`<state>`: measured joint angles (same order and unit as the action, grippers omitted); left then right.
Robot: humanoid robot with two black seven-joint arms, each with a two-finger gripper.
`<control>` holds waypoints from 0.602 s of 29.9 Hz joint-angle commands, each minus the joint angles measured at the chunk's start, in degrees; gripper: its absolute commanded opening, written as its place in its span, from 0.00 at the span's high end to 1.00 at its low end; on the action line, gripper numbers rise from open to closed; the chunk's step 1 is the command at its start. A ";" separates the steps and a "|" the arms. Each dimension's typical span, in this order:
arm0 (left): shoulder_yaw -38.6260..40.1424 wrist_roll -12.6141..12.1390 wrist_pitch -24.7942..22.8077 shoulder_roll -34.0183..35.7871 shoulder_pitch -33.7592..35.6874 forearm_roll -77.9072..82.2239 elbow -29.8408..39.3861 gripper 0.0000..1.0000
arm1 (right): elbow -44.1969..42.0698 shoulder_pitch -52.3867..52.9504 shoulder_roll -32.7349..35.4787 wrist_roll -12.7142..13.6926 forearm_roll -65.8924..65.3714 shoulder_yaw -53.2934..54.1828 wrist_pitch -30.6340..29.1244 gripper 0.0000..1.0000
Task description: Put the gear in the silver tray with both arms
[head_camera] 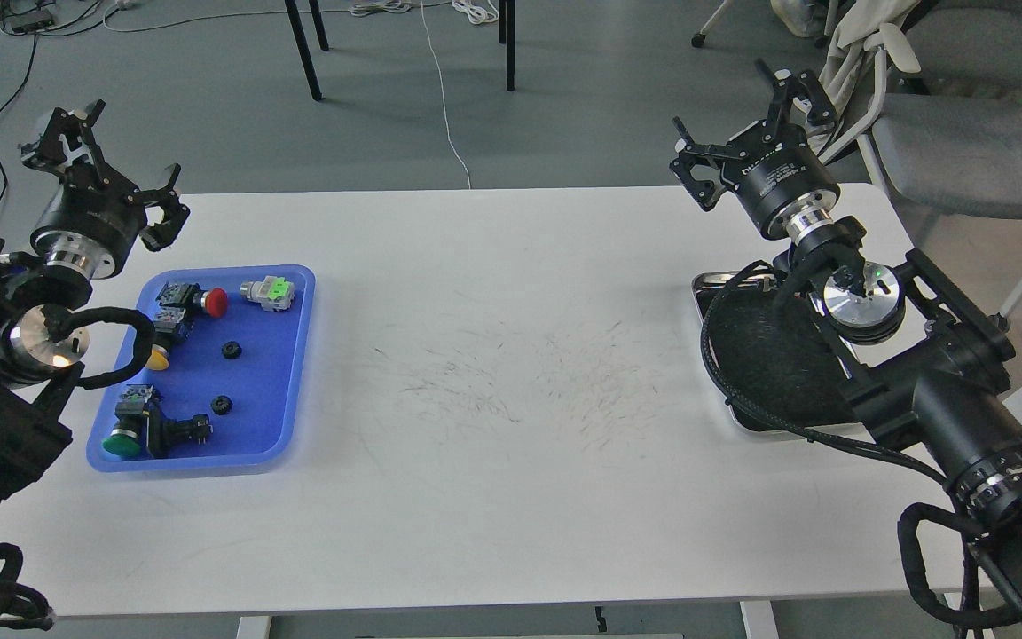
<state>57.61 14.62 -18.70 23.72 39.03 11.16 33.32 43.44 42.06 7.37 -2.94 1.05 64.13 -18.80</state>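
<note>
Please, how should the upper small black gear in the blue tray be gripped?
Grip the small black round gear across its outer rim, coming straight down from above. It lies flat on the blue plastic tray, and bare floor around it leaves room for the jaws. The left gripper is nearest.

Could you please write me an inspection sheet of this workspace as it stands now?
Surface: white table, fine dark scratches mid-top.
Job's things: silver tray at right, partly hidden behind the right arm; two small black gears in the blue tray at left.
Clutter: push-button switches in blue tray, red, green, yellow; a light-green part.
Grippers: left pincer and right pincer both raised, open, empty.
Cables: black looms on both arms; white cable on floor.
Surroundings: grey floor, grey chair, table legs.
</note>
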 commanded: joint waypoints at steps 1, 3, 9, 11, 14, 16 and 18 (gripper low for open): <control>-0.04 -0.39 0.06 0.18 -0.01 0.00 -0.01 0.02 | -0.02 -0.14 0.27 0.04 0.00 -0.23 0.00 0.01; -0.04 -0.39 -0.02 0.19 -0.01 0.17 -0.01 0.02 | 0.24 -0.40 0.27 -0.05 0.00 -0.23 0.00 0.01; -0.04 0.05 -0.38 0.27 -0.10 0.26 0.69 0.02 | 0.07 -0.14 0.36 -0.05 0.00 -0.49 0.00 0.01; -0.04 -0.03 -0.02 0.27 -0.10 0.35 0.69 0.02 | 0.15 -0.05 0.36 -0.05 0.00 -0.50 0.00 0.01; -0.13 -0.12 -0.11 0.36 -0.45 0.88 0.69 0.02 | 0.24 -0.05 0.54 -0.05 0.00 -0.49 0.00 0.01; -0.04 -0.38 -0.64 0.45 -1.15 0.97 0.78 0.02 | 0.42 -0.05 0.98 -0.13 0.09 -0.50 -0.18 0.01; -0.56 -0.47 -0.55 1.06 -1.15 1.32 0.87 0.02 | 0.42 -0.05 1.42 -0.14 0.09 -0.41 -0.18 0.01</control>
<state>57.53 14.33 -19.09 24.17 38.15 12.11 34.07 43.70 41.99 8.24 -3.02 1.06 63.64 -18.87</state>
